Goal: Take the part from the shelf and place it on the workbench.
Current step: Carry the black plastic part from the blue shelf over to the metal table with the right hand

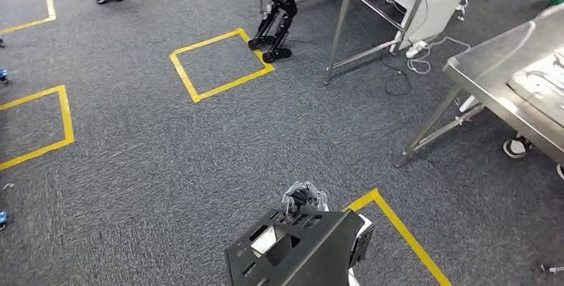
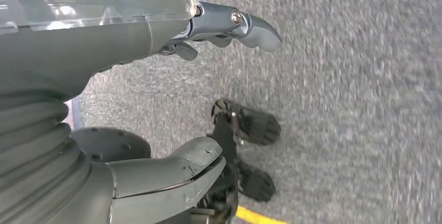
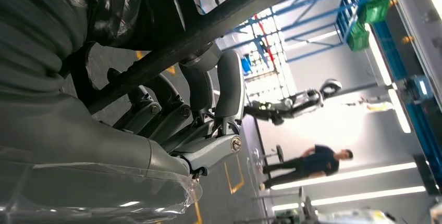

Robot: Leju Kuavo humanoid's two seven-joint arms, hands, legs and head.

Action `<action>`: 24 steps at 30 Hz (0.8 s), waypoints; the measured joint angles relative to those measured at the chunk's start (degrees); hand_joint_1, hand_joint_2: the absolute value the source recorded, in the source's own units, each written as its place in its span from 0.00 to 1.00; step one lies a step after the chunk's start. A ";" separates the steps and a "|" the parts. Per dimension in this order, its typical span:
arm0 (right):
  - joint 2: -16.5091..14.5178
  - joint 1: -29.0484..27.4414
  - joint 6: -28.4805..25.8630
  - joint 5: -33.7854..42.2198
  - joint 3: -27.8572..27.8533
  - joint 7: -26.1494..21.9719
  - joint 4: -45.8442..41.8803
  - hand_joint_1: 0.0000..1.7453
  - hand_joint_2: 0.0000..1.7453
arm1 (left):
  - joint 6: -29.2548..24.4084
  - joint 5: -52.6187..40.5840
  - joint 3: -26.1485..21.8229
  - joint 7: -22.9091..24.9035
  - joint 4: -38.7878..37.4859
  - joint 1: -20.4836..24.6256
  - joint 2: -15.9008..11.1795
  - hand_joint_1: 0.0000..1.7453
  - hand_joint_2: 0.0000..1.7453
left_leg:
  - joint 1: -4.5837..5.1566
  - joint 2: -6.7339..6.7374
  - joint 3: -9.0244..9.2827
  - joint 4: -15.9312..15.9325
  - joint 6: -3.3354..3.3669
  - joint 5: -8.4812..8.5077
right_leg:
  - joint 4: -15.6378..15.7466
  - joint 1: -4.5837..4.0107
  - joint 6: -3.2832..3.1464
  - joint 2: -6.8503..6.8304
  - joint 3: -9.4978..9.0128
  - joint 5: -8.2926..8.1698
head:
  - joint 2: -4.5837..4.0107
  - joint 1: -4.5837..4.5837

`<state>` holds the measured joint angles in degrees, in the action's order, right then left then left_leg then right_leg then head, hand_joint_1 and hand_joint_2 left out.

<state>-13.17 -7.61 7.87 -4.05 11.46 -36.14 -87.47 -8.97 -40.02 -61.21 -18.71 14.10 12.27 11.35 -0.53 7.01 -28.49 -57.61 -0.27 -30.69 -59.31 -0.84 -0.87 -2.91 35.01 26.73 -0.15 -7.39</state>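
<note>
Fingers point(image 3: 229, 86) of the right hand point(image 1: 305, 199) curled around the part point(image 1: 296, 249), a black, angular, cut-out metal bracket, low over grey carpet point(image 1: 199, 166). Left hand point(image 2: 172, 104) hung with fingers apart, gripping nothing. Steel workbench point(image 1: 492, 73) stood well apart, beyond yellow floor tape point(image 1: 399, 229).

One black part point(image 1: 299, 249), two steel tables point(image 1: 492, 73), five yellow floor squares point(image 1: 219, 64), one person point(image 3: 312, 164).
</note>
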 joint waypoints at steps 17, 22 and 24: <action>-0.14 -0.31 -0.03 -0.19 -0.44 -0.17 -0.39 1.00 1.00 | 1.70 0.79 0.63 -0.78 0.02 -0.14 -0.26 0.00 1.00 | -0.59 -9.42 -2.72 -0.60 1.59 2.07 | -2.32 0.80 1.27 8.46 1.05 1.35 | 0.00 -0.03; -0.09 -0.15 -0.03 -0.35 -0.44 -0.13 -0.39 1.00 1.00 | 1.72 1.16 0.67 -0.80 0.04 -0.29 -0.43 0.00 1.00 | -0.37 -5.33 -2.42 -0.42 2.16 1.77 | -16.02 1.10 2.23 3.20 8.00 6.55 | 0.00 -0.13; -0.08 -0.13 -0.03 -0.38 -0.45 -0.10 -0.38 1.00 1.00 | 1.75 1.24 0.70 -0.76 0.04 -0.19 -0.42 0.00 1.00 | -0.37 -3.90 -2.03 -0.48 2.04 1.39 | -11.23 1.17 2.14 2.47 5.60 3.06 | 0.00 -0.14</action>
<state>-13.25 -7.75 7.85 -4.43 11.02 -36.24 -87.84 -7.22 -38.78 -60.51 -19.47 14.14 12.08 10.93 -0.90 3.10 -30.51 -58.09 1.77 -29.29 -70.54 0.33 1.28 -0.44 40.61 29.80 -0.15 -7.53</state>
